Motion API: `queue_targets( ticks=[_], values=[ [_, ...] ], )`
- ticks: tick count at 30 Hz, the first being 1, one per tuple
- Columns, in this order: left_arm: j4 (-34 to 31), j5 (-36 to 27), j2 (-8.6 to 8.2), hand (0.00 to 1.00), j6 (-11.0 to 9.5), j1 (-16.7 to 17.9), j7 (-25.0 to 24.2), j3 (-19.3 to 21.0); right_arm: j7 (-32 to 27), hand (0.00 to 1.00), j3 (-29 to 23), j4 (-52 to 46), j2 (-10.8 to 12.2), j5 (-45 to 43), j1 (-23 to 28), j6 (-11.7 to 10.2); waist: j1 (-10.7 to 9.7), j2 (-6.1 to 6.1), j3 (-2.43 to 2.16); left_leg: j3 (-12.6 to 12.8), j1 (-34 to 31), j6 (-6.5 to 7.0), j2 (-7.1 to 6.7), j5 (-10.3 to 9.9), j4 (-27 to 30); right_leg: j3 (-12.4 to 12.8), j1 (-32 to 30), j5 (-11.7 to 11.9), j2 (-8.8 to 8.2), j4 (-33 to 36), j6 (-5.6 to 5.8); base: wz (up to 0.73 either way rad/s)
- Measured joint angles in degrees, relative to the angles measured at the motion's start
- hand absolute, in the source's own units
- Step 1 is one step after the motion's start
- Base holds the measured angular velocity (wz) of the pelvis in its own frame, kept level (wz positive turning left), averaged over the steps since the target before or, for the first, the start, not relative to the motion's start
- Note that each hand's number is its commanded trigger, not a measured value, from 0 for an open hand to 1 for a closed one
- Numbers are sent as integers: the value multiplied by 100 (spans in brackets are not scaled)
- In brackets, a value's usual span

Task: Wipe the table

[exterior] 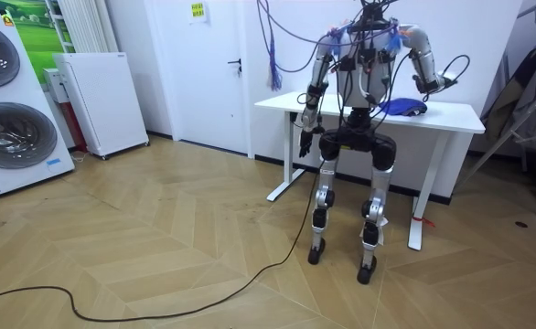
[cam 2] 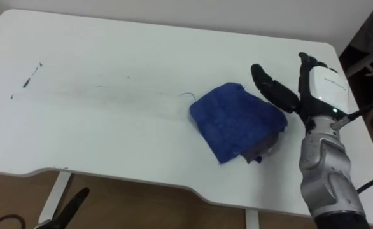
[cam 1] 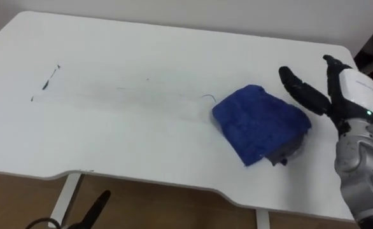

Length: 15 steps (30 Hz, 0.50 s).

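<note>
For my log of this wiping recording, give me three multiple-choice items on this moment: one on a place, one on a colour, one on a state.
1. Where on the table is the cloth?
A. at the left end
B. on the right part
C. hanging off the near edge

2. What colour is the cloth?
A. blue
B. red
C. green

3. How is the right robot hand?
A. shut on the cloth
B. shut, holding nothing
C. open, beside the cloth

Answers:
1 B: the cloth lies bunched toward the table's right end.
2 A: it is deep blue against the white top.
3 C: the fingers are spread, just right of the cloth.
</note>
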Motion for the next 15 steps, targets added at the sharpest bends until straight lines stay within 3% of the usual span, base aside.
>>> queue_targets(
  ticks=[2,7,15],
  values=[
    [0,10,33,0,-28,-1,-7,37,-131,0,-174,-64,-43,2,0,-1,-28,-10,3,0,2,0,0,0,-7,0,12,0,0,5,0,-8],
    [1,23,179,0,-28,-30,-42,69,-428,0,-383,-98,-426,240,0,3,-40,-75,16,1,33,0,1,0,-43,-1,2,0,0,6,0,-6],
    [-7,23,223,0,-27,-22,-45,241,-496,0,-610,35,-549,663,-7,-14,-20,-140,17,50,92,0,14,0,-70,16,1,0,11,-2,0,-4]
  ],
)
